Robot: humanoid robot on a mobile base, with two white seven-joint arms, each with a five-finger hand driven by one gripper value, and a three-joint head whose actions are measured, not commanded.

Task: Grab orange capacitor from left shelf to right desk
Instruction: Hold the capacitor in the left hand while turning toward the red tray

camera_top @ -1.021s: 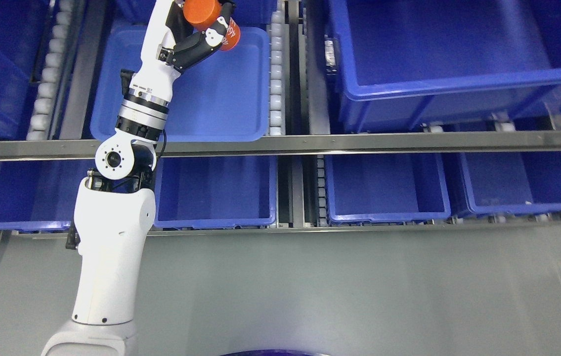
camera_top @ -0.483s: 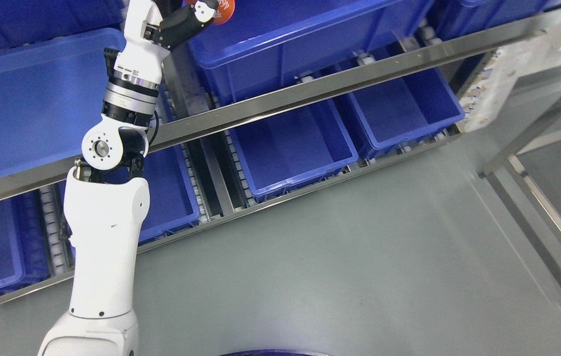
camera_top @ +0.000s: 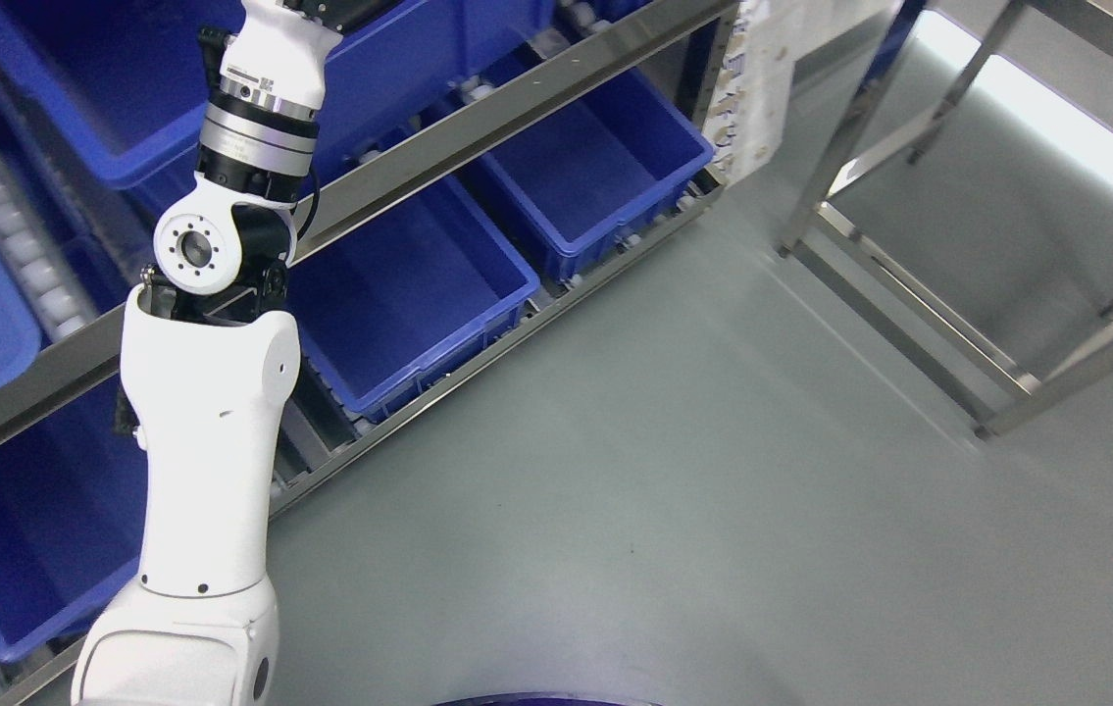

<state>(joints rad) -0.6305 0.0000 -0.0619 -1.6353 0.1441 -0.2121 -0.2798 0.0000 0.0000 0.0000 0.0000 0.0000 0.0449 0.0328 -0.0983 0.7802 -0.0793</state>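
Observation:
My left arm (camera_top: 208,431) rises from the lower left, white, with a silver wrist ring (camera_top: 257,132). Only the dark base of the left hand (camera_top: 345,10) shows at the top edge; the rest is cut off. No orange capacitor can be seen in this view. The arm stands in front of the shelf's metal rail (camera_top: 517,108) and its blue bins. The right arm is out of view.
Blue bins (camera_top: 409,284) (camera_top: 595,167) sit on the shelf's lower level, and a larger bin (camera_top: 105,88) sits above. A metal desk frame (camera_top: 909,314) stands at the right, over grey floor (camera_top: 664,490). A speckled panel (camera_top: 752,78) ends the shelf.
The whole picture has swung, so the camera has turned right: the shelf slid left and a metal frame came into view. The hand with the orange capacitor has gone past the top edge.

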